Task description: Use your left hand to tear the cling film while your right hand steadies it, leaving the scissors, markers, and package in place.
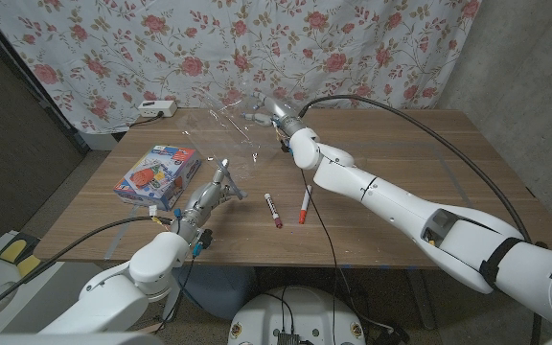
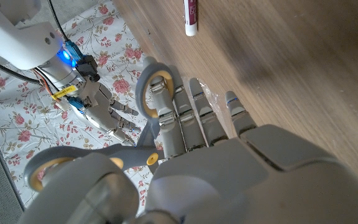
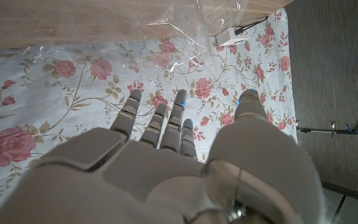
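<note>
Cling film upper centre of head frame, loose clear sheet over counter. Right robot hand at film, fingers spread, grip unclear. Left robot hand lower left, fingers straight, holding grey-and-yellow scissors. Film thin, light, clingy, tears easily; pinch free edge.

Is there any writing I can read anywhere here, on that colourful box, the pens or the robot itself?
None can be read.
Package: colourful print, too small and blurred.
Marker: a dark mark on its barrel, illegible.
Second marker: no legible text.
</note>
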Controlling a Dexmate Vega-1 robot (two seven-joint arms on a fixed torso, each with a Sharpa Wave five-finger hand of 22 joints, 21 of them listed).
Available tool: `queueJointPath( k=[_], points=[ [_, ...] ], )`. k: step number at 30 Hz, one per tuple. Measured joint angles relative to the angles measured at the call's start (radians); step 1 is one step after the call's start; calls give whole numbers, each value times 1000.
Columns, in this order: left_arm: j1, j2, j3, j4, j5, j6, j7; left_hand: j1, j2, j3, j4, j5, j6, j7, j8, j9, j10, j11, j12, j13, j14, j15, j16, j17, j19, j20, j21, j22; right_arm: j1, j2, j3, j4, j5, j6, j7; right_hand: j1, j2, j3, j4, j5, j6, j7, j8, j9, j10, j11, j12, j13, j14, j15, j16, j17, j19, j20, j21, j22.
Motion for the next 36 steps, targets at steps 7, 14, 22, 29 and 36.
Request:
queueJointPath(
  k=[7,14,22,29,36],
  points=[
    [2,-5,0,0,4,0,7,4,4,-14,14,4,0,0,0,-1,0,0,-1,0,0,0,0,0,0,0,0,0,6,13,-12,22,-16,-6,-3,0,0,0,0,0,0,0,0,0,0,0,-1,-2,0,0,0,0,0,0,0,0],
    [7,-10,0,0,7,0,14,5,5,-15,15,5,0,0,-1,-1,0,0,-3,0,0,0,0,0,0,0,0,0,13,28,-29,41,-39,-22,-13,0,0,3,2,0,-1,9,0,0,0,0,-9,-5,0,0,0,0,0,0,0,0],
    [15,-16,-2,-1,11,0,25,10,10,-26,18,5,0,0,-4,0,0,0,-5,0,0,0,0,0,0,0,0,0,18,45,-51,59,-67,-48,-26,0,0,6,6,0,0,11,0,0,0,0,-11,-9,0,0,0,0,0,0,0,0],
    [20,-21,-3,-4,12,0,32,10,10,-27,19,5,2,2,-6,1,0,0,-7,1,0,0,0,0,0,0,0,0,23,58,-70,85,-90,-51,-49,0,0,6,5,0,0,11,0,0,0,0,-17,-14,0,0,0,0,0,0,0,0],
    [25,-24,-3,-8,14,1,36,12,12,-27,19,6,2,2,-6,7,0,0,-8,5,0,0,0,0,0,0,0,0,28,73,-88,114,-109,-46,-68,0,0,10,1,0,7,18,0,0,0,0,-24,-18,0,0,8,-5,7,-7,0,0]
  ],
)
